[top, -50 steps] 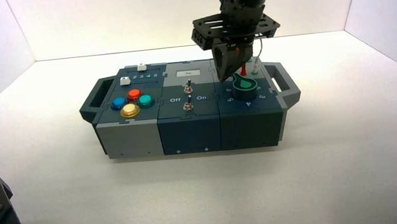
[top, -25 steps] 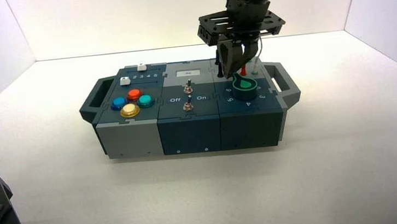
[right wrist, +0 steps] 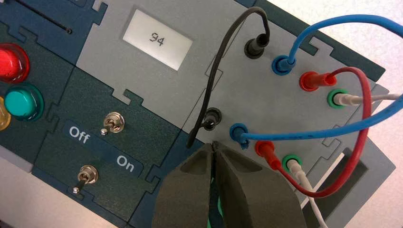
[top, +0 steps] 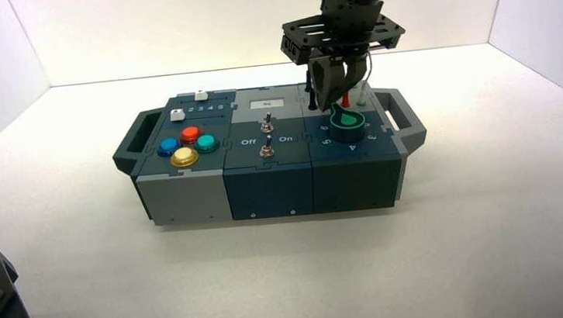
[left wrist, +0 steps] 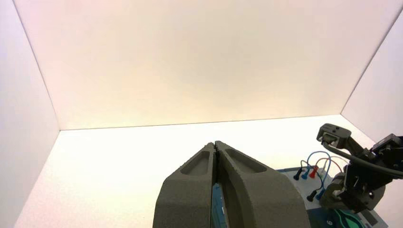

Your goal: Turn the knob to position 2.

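the knob (top: 348, 121) sits on the dark teal panel at the right end of the box (top: 189, 199), ringed by white digits. its pointed tip aims up and to the left, toward the back of the box. digits 5, 4 and 3 can be made out along the ring's front; the 2 cannot be picked out for sure.

the right hand (top: 333, 104) hangs straight down over the knob's tip, its fingers (right wrist: 237, 190) pressed together with only a thin slit between them and nothing held. whether the fingertips touch the tip cannot be told. in the right wrist view a sliver of green shows just under the fingers.

behind the knob is a grey panel with black, blue, red and white wires (right wrist: 332, 133) plugged into sockets. left of the knob, two metal toggle switches (right wrist: 113, 122) stand between "Off" and "On", and behind them a small display (right wrist: 157, 40) reads 94. at the box's left end are red (top: 191, 133), teal, blue and yellow buttons.

the left hand (left wrist: 216, 145) is up off the box, fingers closed on nothing, looking over the white counter (top: 463, 212) toward the right arm.
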{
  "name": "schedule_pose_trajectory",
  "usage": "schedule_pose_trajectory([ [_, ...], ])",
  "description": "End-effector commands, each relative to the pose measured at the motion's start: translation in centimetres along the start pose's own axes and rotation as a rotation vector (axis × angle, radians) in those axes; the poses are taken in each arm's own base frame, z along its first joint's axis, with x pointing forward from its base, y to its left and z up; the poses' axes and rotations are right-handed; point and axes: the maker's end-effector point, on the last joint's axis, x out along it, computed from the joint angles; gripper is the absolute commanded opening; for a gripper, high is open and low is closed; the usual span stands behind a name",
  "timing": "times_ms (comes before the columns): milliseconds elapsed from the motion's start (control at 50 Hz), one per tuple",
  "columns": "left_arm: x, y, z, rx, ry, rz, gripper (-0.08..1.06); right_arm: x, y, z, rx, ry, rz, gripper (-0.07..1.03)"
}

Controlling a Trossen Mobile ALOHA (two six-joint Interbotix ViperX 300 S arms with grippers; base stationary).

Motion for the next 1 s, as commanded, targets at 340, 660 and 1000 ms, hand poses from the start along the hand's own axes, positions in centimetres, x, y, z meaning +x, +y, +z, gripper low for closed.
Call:
schedule_pose_trajectory([
  [340,-0.12,-0.18,0.69,0.001,-0.018,-0.008,-0.03,-0.90,-0.89,0.21,0.010,-0.008,-0.010,-0.02],
  [660,-0.17,-0.20,0.75,0.001,-0.019,-0.008,-0.03,-0.95,-0.88,0.21,0.012,-0.008,-0.010,-0.02],
  [1000,-0.14,-0.20,0.71,-0.001,-0.019,-0.009,-0.03,-1.06,-1.06,0.15,0.015,-0.004,-0.012,-0.02],
])
